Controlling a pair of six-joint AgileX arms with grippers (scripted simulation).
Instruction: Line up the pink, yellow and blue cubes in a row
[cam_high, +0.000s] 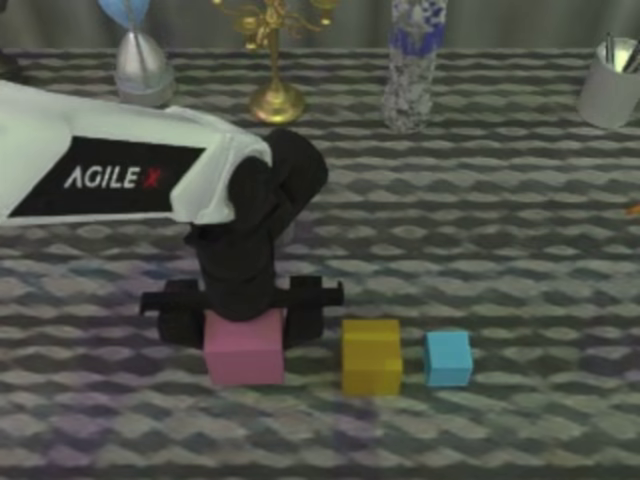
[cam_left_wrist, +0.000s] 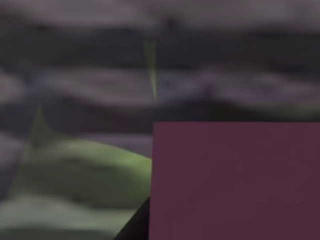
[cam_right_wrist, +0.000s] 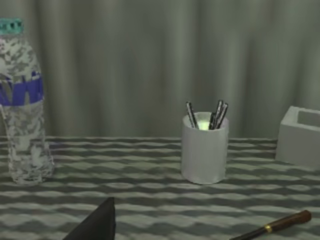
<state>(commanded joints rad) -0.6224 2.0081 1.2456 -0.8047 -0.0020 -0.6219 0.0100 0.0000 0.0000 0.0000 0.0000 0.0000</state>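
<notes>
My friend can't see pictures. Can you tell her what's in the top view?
The left arm's gripper sits right over a pink cube near the table's front edge, with a yellow cube and a smaller blue cube lined up to its right. Behind stand a gold candlestick, a water bottle and a pen cup.

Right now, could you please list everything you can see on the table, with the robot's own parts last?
pink cube: one, pink, left end of the row, between the left gripper's fingers
yellow cube: one, mustard yellow, middle of the row
blue cube: one, light blue, right end of the row
hourglass: one, silver and blue, far left
candlestick: one, gold, far edge
water bottle: one, clear with blue label, far edge
pen cup: one, white, far right
box: one, white, beside the pen cup
brown pen: one, lying on the table
left gripper: down around the pink cube
right gripper: parked, only a dark tip seen
</notes>
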